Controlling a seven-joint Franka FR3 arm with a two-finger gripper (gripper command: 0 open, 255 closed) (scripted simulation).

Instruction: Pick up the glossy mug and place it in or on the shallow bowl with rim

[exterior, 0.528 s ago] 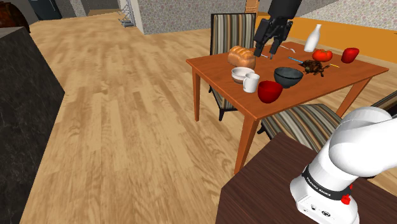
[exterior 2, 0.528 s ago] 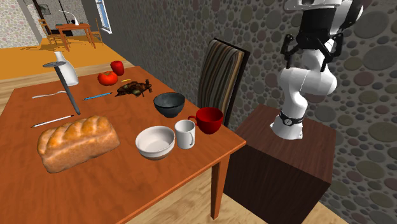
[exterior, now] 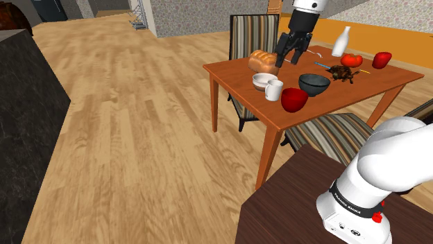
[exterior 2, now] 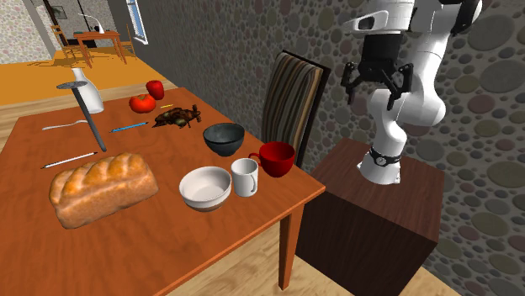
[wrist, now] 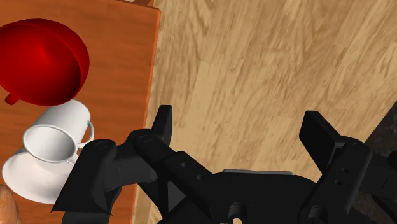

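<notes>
A glossy red mug [exterior: 293,100] [exterior 2: 276,157] [wrist: 41,60] stands near the corner of the wooden table [exterior 2: 244,214]. A white mug [exterior: 274,90] [exterior 2: 245,177] [wrist: 54,133] is next to it, touching a shallow white rimmed bowl [exterior: 261,81] [exterior 2: 205,187] [wrist: 25,181]. My black gripper [exterior: 290,52] [exterior 2: 376,84] [wrist: 240,124] hangs open in the air, well above table height and off past the table's edge. It points down and nothing is between its fingers. In the wrist view the floor lies beneath it, with the mugs off to one side.
A dark bowl [exterior: 313,83] [exterior 2: 224,137] sits behind the red mug. A bread loaf [exterior: 264,62] [exterior 2: 101,187], a white bottle [exterior: 340,41] [exterior 2: 84,88], red fruit, cutlery and a brown figure share the table. A striped chair [exterior 2: 290,92] stands between table and dark stand [exterior 2: 379,202].
The gripper has come down and moved toward the table's corner. It is still open. Nothing on the table has moved.
</notes>
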